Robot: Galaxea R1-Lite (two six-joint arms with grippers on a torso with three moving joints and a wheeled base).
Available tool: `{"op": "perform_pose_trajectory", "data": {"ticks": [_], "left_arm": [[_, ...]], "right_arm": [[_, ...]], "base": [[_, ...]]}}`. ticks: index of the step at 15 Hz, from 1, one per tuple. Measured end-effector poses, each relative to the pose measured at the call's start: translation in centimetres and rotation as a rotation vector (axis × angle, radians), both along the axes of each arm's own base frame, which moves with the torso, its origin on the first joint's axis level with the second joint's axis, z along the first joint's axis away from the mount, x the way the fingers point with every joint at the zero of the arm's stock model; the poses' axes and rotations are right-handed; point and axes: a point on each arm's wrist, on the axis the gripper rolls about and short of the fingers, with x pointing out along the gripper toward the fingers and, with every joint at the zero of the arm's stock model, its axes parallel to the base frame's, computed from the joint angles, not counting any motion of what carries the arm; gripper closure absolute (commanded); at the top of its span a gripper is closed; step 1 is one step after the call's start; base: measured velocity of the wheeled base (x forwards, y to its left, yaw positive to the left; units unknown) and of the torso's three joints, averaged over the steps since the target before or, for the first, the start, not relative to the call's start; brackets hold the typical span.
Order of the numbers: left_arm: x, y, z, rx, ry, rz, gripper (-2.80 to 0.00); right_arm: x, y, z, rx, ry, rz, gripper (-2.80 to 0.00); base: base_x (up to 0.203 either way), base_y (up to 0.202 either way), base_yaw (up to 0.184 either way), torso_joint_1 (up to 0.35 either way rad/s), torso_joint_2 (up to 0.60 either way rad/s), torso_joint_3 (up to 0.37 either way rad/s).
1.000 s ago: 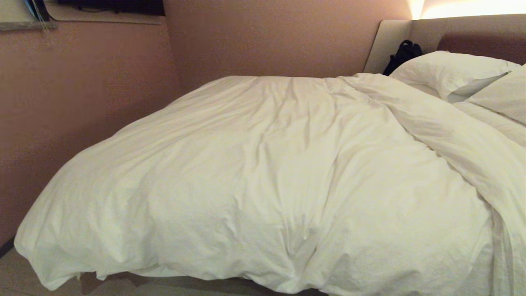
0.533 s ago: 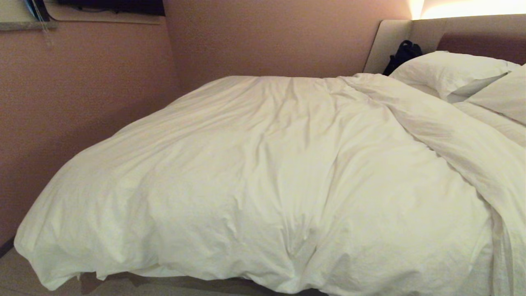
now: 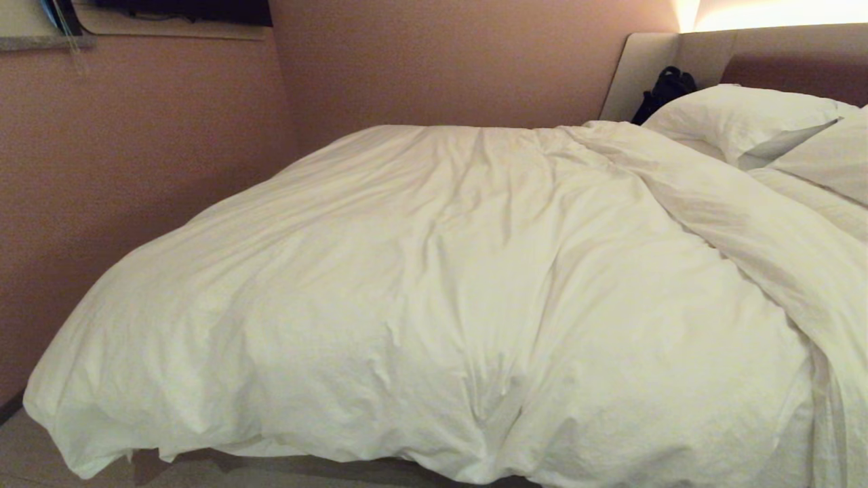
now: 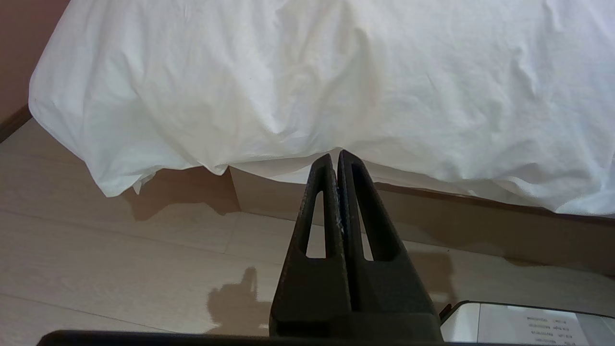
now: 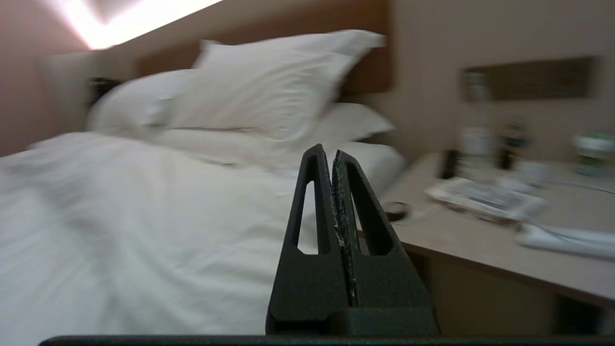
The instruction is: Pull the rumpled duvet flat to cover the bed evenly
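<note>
The puffy, creased white duvet (image 3: pixel 434 291) is seen draped over the low bed (image 4: pixel 432 211) — both black grippers (image 4: pixel 335 156) (image 5: pixel 326 151) are clenched, empty.

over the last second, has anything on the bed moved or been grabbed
Nothing visibly changed. The duvet lies in the same creases, with its near edge hanging over the side of the bed and its bunched fold towards the pillows as before. Neither claw shows in the head view; the left claw and the right claw are both shut on nothing.
</note>
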Motion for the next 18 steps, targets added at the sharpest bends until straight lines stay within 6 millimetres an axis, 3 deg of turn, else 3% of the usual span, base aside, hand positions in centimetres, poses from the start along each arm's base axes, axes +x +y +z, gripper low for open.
{"op": "perform_pose_trajectory", "data": {"ticks": [8,13,18], "left_arm": [[0.0,0.0,0.0,0.0,0.0,0.0,0.0],[0.0,0.0,0.0,0.0,0.0,0.0,0.0],[0.0,0.0,0.0,0.0,0.0,0.0,0.0]], "right_arm": [[0.9,0.7,-1.8,-0.007,0.099,0.438,0.0],[2.1,1.2,-4.6,0.074,0.27,0.721,0.0],[2.9,1.5,-7.0,0.118,0.404,0.876,0.0]], "base": [[0.0,0.0,0.0,0.0,0.0,0.0],[0.0,0.0,0.0,0.0,0.0,0.0],[0.0,0.0,0.0,0.0,0.0,0.0]]}}
